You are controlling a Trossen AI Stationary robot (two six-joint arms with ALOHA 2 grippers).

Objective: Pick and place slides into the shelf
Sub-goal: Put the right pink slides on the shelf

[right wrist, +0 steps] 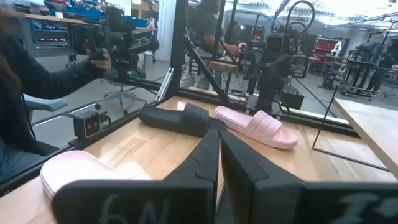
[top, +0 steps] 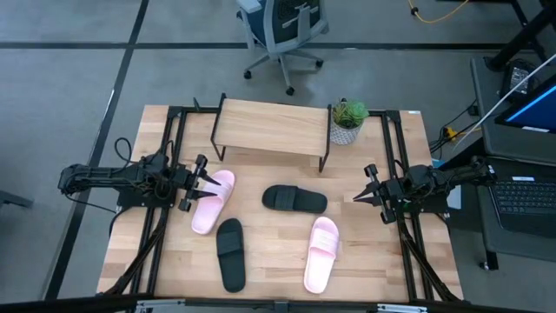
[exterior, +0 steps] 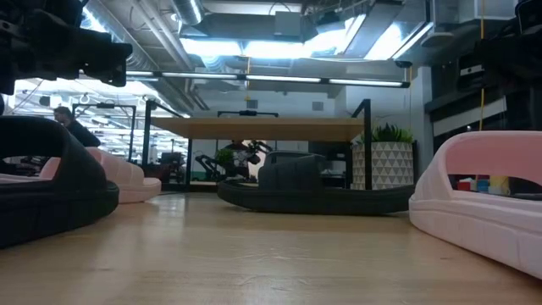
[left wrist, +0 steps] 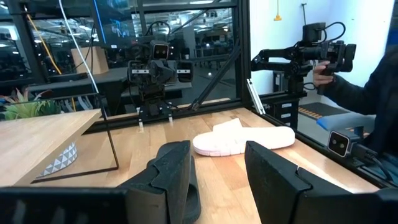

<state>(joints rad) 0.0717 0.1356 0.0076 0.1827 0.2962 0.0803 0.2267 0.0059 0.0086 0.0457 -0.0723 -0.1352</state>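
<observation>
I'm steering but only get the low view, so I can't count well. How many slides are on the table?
Observer: Four slides: two pink, two black. None are on the shelf.
Operator: Where's my left gripper?
Observer: The left gripper is open, well above the left pink slide.
Operator: And the right one?
Observer: The right gripper is shut, apart from every slide.
</observation>
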